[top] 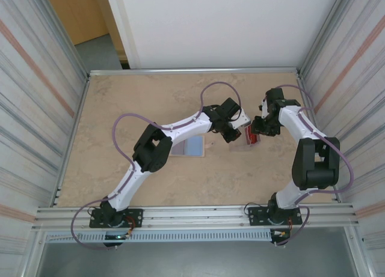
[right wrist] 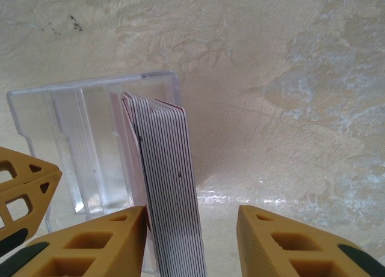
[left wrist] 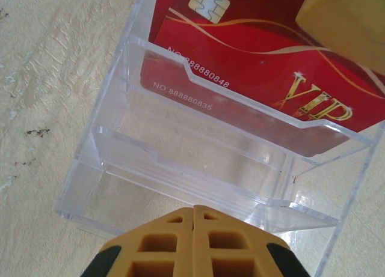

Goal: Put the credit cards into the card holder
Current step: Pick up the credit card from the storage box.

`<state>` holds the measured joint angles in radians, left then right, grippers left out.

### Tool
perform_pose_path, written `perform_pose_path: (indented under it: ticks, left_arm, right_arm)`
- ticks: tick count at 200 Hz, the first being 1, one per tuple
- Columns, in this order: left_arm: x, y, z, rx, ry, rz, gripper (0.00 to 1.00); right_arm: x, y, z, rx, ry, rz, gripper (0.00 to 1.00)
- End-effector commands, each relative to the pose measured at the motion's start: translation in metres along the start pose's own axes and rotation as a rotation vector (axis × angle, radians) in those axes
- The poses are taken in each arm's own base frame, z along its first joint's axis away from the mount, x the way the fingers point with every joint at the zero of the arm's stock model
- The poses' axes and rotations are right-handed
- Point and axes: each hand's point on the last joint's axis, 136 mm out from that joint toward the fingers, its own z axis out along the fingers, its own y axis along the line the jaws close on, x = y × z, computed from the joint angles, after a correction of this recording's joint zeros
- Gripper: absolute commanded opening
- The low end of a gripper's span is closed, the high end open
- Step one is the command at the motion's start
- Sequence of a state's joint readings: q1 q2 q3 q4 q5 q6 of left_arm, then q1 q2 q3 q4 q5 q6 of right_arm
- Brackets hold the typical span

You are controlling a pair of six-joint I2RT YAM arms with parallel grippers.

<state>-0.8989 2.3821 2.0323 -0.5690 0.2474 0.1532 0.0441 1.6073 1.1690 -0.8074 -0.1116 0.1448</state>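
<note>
The card holder [left wrist: 180,169] is a clear plastic stand with stepped slots, standing on the table at centre right [top: 248,136]. A stack of red credit cards [left wrist: 258,54] sits upright in its rear slot, gold VIP lettering showing. My left gripper [left wrist: 193,210] is shut with nothing in it, its tips at the holder's low front edge. My right gripper [right wrist: 192,220] straddles the stack of cards [right wrist: 171,169] seen edge-on. Its left finger [right wrist: 120,229] touches the stack. The right finger [right wrist: 264,229] stands well apart from it.
A flat beige square piece with a greyish-blue panel [top: 189,146] lies on the table left of the grippers, under the left arm. Metal walls close in the table on both sides.
</note>
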Motion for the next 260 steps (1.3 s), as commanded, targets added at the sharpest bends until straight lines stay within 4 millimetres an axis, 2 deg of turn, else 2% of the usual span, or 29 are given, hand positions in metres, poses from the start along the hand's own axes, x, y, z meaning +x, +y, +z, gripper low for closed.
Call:
perform_pose_path:
  ticks: [1, 60, 120, 260]
  left_arm:
    - [0.027, -0.012, 0.004, 0.03, 0.093, -0.002, 0.0]
    - [0.028, -0.012, 0.006, 0.03, 0.097, -0.003, 0.0]
    - [0.029, -0.011, 0.006, 0.029, 0.099, -0.004, 0.0]
    - [0.027, -0.008, 0.005, 0.011, 0.097, 0.013, 0.0]
  right_arm:
    - [-0.002, -0.005, -0.013, 0.016, -0.018, -0.008, 0.39]
    - [-0.003, -0.004, -0.017, 0.02, -0.028, -0.015, 0.31]
    - [-0.003, -0.004, -0.021, 0.024, -0.041, -0.016, 0.26]
    - [0.0, 0.007, -0.02, -0.021, -0.027, -0.031, 0.0]
